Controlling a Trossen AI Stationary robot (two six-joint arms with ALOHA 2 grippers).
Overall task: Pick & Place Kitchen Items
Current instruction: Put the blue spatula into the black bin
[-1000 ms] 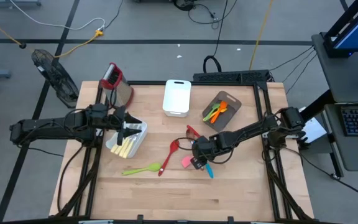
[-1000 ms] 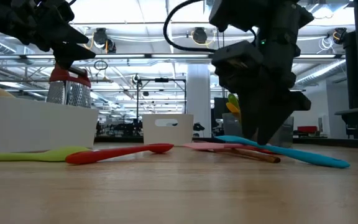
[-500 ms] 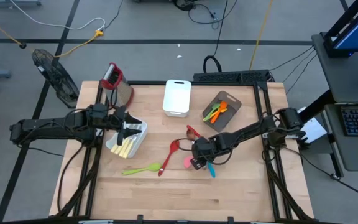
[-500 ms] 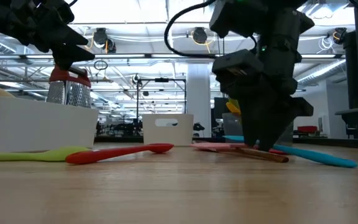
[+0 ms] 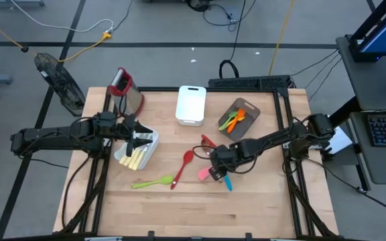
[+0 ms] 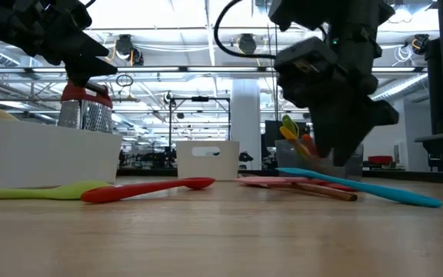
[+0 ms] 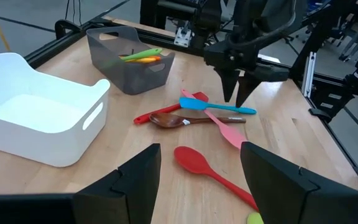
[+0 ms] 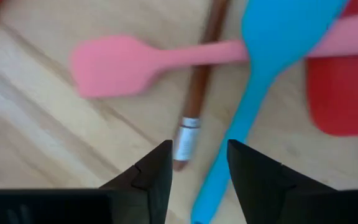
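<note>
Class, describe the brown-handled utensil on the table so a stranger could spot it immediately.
Start at the wooden table and find the crossed heap of utensils below the right gripper, near the grey bin. Among them lies the brown-handled utensil, crossing the pink spatula beside the blue spatula. Only it has a brown stick handle with a silver band near its end.

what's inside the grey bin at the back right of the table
The grey bin holds a green utensil and an orange one, lying together. Its walls hide anything lower down.
</note>
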